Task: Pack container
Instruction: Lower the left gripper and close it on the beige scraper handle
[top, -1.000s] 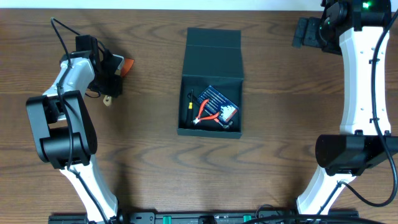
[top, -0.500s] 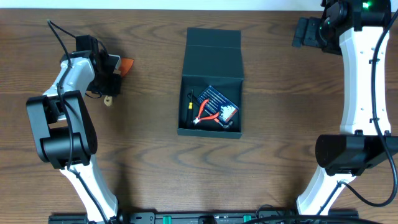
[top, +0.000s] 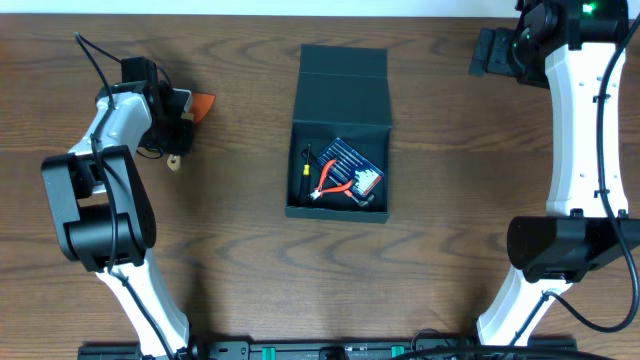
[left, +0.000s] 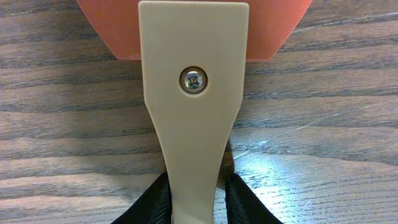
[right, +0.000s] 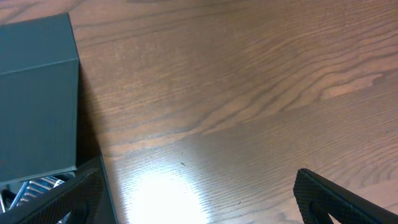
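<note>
Where the left arm folds low at the far left of the surface (top: 450, 200), its hand (left: 198, 202) is closing on the beige handle of an orange-bladed scraper (left: 194, 93). The right hand (top: 492, 52) gapes wide in the far right corner. The container (top: 343, 85) sits mid-surface, lid open, with bare wood all round.

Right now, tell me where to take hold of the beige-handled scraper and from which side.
Grip the scraper on its narrow beige stem, below the screw, coming straight down from above. It lies flat on the table, and the stem fits between the fingers of the left pincer; the orange blade looks too wide.
</note>
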